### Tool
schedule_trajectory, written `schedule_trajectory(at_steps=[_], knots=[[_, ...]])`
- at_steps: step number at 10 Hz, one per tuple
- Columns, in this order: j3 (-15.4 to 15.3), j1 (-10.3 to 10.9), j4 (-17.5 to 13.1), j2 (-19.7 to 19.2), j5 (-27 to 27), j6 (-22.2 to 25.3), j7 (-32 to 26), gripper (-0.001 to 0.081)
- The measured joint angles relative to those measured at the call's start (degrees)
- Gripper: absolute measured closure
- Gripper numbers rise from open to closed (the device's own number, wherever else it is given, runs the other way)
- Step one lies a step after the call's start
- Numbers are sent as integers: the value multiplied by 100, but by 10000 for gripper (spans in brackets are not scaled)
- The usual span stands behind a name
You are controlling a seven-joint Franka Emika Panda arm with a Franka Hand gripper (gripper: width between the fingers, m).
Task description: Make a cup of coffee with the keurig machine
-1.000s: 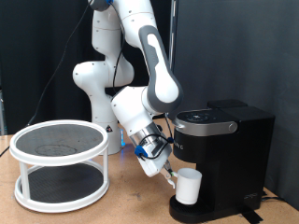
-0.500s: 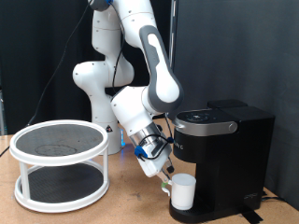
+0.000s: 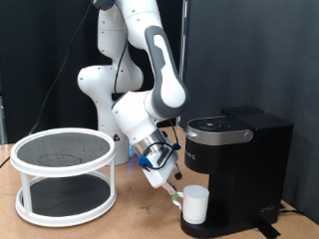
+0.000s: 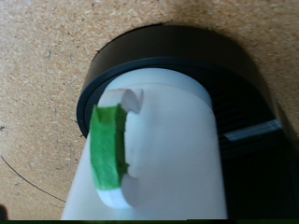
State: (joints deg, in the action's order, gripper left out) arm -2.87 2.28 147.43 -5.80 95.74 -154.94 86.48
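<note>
The white cup (image 3: 194, 205) stands upright on the round drip base (image 3: 204, 228) of the black keurig machine (image 3: 244, 149), below its front. My gripper (image 3: 175, 189) hangs tilted just to the exterior view's left of the cup, close to its handle side and open, with nothing between the fingers. In the wrist view the cup (image 4: 163, 159) fills the picture, its handle wrapped in green tape (image 4: 109, 154), standing on the black drip base (image 4: 173, 47). No finger shows in the wrist view. The machine's lid is down.
A white two-tier round rack (image 3: 65, 174) with dark shelves stands on the wooden table (image 3: 140, 224) at the exterior view's left. The robot's white base (image 3: 100, 95) rises behind, with a black curtain beyond.
The cup went down and slightly left onto the drip base. The gripper then let go and drew back a little to the exterior view's left.
</note>
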Motion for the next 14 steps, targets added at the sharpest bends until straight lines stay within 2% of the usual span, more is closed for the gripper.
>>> schedule_trajectory(at_steps=[6, 9, 12, 14], knots=[[186, -263, 853, 1132, -1133, 535, 610, 0], [203, -263, 828, 1244, -1126, 647, 684, 0], [292, -299, 871, 1899, -1161, 1009, 872, 0], [309, -392, 918, 2362, -1692, 1265, 1616, 0]])
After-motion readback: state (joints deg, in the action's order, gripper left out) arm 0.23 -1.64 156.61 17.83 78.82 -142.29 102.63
